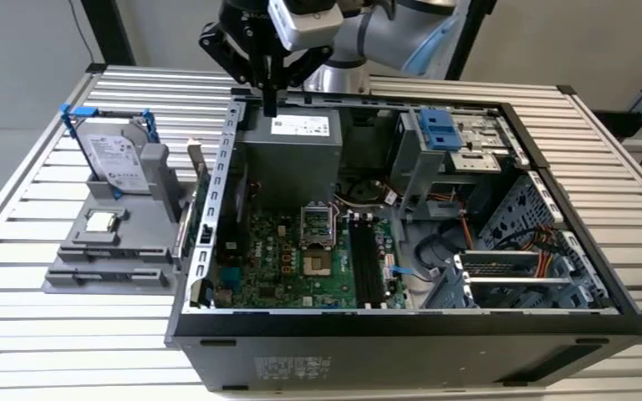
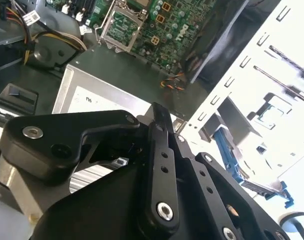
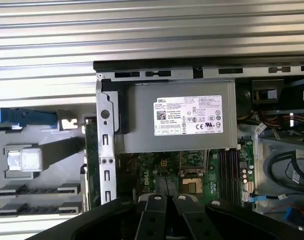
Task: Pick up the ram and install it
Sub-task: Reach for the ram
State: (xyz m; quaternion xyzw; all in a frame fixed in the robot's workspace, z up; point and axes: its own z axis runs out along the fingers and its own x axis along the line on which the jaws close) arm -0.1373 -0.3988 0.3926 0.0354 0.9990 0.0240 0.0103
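My gripper hangs over the rear of the open computer case, just above the grey power supply. Its black fingers meet at one tip and hold nothing. Both wrist views show the fingers pressed together, gripper and gripper, over the power supply. A thin upright green card with a metal bracket stands at the edge of the grey stand, against the case's outer wall, toward the exterior view's left of my gripper. The black memory slots lie on the green motherboard.
On the grey stand outside the case rest a silver hard drive in a blue bracket and a small square processor. Inside the case are a blue drive cage, cables and an empty processor socket. Ribbed metal tabletop surrounds everything.
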